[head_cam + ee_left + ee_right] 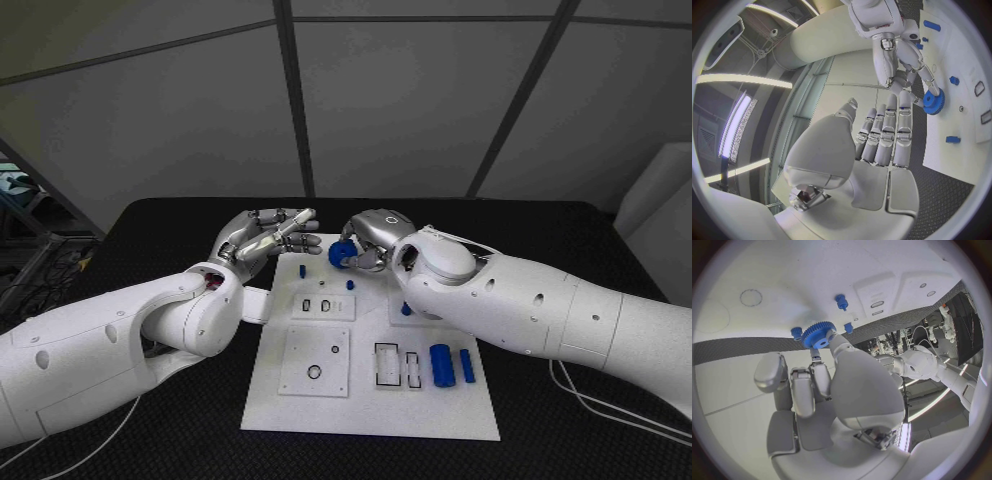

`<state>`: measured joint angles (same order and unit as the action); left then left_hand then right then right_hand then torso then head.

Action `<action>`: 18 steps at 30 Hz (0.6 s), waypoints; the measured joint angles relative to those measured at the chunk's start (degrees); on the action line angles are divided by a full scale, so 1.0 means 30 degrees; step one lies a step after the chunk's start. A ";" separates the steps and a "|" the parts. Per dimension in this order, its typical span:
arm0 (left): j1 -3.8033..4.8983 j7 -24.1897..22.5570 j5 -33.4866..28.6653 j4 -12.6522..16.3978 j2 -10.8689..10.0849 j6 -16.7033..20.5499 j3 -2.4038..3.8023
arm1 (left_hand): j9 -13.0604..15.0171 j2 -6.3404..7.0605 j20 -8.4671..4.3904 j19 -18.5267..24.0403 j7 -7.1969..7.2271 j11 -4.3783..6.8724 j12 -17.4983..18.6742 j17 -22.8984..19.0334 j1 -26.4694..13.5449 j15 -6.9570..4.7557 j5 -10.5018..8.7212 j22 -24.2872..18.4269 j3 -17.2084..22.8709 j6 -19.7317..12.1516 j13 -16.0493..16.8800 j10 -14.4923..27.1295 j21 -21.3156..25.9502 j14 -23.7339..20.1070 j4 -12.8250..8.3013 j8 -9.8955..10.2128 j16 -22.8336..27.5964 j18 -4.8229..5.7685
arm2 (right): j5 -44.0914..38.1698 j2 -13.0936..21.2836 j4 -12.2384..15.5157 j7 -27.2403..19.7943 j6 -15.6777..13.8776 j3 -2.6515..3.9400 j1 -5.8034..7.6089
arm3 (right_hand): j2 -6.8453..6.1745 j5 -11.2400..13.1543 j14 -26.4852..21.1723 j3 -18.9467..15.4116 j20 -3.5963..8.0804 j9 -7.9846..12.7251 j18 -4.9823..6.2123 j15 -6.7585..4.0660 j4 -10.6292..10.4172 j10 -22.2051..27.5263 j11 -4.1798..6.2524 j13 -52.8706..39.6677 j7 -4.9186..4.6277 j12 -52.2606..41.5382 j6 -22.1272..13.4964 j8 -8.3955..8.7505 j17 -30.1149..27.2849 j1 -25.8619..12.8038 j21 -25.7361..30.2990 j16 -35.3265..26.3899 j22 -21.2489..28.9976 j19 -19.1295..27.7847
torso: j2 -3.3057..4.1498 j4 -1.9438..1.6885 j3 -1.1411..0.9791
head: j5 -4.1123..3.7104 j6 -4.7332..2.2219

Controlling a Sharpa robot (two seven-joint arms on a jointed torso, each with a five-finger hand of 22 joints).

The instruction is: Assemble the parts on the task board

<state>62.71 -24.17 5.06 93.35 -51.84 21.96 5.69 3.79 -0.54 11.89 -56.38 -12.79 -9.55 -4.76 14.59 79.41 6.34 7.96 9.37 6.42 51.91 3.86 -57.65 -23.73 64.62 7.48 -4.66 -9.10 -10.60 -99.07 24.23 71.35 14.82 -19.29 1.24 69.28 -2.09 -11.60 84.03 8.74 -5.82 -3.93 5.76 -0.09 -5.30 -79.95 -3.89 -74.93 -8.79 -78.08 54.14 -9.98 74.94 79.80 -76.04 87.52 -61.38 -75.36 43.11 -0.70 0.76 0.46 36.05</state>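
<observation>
The white task board [372, 400] lies in the middle of the black table. My right hand [375, 234] hovers over the board's far end and pinches a blue gear [343, 252] in its fingertips; the gear [818, 335] shows its toothed rim, and it appears again as the gear [932, 100]. Just left of it, my left hand [268, 238] holds nothing, its fingers [887, 131] stretched out straight toward the gear without touching it. A blue peg [303, 269] stands on the board below the hands, and small blue pieces [353, 283] lie near it.
Two blue cylinders [453, 364] lie side by side at the board's right, next to rectangular slots [389, 364]. Two raised white plates [316, 361] with holes sit on the board's left half. Another blue piece [407, 309] lies under my right forearm.
</observation>
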 measured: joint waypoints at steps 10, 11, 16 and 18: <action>0.0002 -0.0001 0.0000 0.0062 0.0022 -0.0003 0.0000 | 0.0001 0.0000 0.0000 0.0000 0.0000 0.0000 0.0000 0.0011 0.0000 0.0000 0.0000 -0.0002 -0.0001 0.0000 0.0000 0.0000 0.0000 0.0000 0.0001 0.0000 0.0000 0.0000 | -0.0261 -0.0360 -0.0538 0.0166 0.0281 -0.0051 -0.0052 | 0.0000 0.0111 0.0000 0.0100 0.0000 0.0010 0.0000 0.0000 -0.0007 0.0001 0.0000 0.0001 -0.0015 0.0165 -0.0047 0.0023 -0.0002 0.0000 0.0000 0.0075 0.0053 0.0000 | -0.0022 0.0009 -0.0011 | 0.0060 -0.0033; 0.0002 -0.0001 0.0001 0.0063 0.0022 -0.0002 0.0000 | 0.0001 0.0000 0.0000 0.0000 0.0000 0.0000 0.0000 0.0011 0.0000 0.0000 0.0000 -0.0002 -0.0001 0.0000 0.0000 0.0000 0.0000 0.0000 0.0002 0.0000 0.0000 -0.0001 | -0.0280 -0.0392 -0.0570 0.0192 0.0281 -0.0052 -0.0053 | 0.0000 0.0111 0.0000 0.0100 0.0000 0.0029 0.0001 0.0000 -0.0007 0.0008 -0.0008 0.0001 -0.0058 0.0241 -0.0091 0.0116 -0.0002 0.0000 0.0000 0.0074 0.0052 0.0001 | -0.0022 0.0009 -0.0011 | 0.0060 -0.0037; 0.0002 -0.0005 0.0001 0.0183 0.0022 -0.0002 0.0000 | 0.0002 0.0000 0.0001 -0.0001 0.0000 0.0000 0.0000 0.0010 0.0000 0.0000 0.0000 -0.0003 -0.0002 0.0000 0.0001 0.0000 0.0000 0.0001 0.0002 0.0000 0.0000 0.0001 | -0.0353 -0.0531 -0.0678 0.0266 0.0326 -0.0066 -0.0077 | -0.0007 0.0109 -0.0001 0.0229 0.0000 0.0060 0.0002 0.0000 -0.0091 0.0421 -0.0198 0.0306 -0.0250 0.0623 -0.0700 0.0476 -0.0004 -0.0008 0.0000 0.0074 0.0052 0.0000 | -0.0016 0.0013 -0.0011 | 0.0073 -0.0060; 0.0002 -0.0006 0.0001 0.0195 0.0022 -0.0002 0.0000 | 0.0002 0.0000 0.0001 0.0000 0.0000 0.0000 0.0000 0.0009 0.0000 0.0000 0.0000 -0.0003 -0.0001 0.0000 0.0000 0.0000 0.0000 0.0000 0.0002 0.0000 0.0000 -0.0001 | -0.0370 -0.0577 -0.0708 0.0277 0.0385 -0.0066 -0.0077 | -0.0113 0.0171 0.0000 0.0255 -0.0001 0.0060 0.0002 0.0000 -0.0112 0.0532 -0.0250 0.0494 -0.0323 0.0819 -0.0957 0.0685 -0.0004 -0.0118 0.0000 0.0151 0.0104 0.0001 | -0.0013 0.0020 -0.0011 | 0.0073 -0.0046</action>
<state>62.72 -24.19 5.06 93.94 -51.77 21.95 5.69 3.79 -0.54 11.89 -56.38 -12.79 -9.55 -4.76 14.61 79.41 6.34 7.96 9.36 6.42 51.91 3.86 -57.65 -23.73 64.62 7.49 -4.66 -9.11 -10.60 -100.18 22.50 69.22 15.65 -18.13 1.04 69.04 -2.43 -11.09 84.03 9.51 -5.82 -3.75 5.77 -0.09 -5.64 -78.35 -4.64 -73.44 -9.76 -75.62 51.27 -7.92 74.93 79.44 -76.04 87.97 -61.07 -75.36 43.07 -0.64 0.73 0.68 35.91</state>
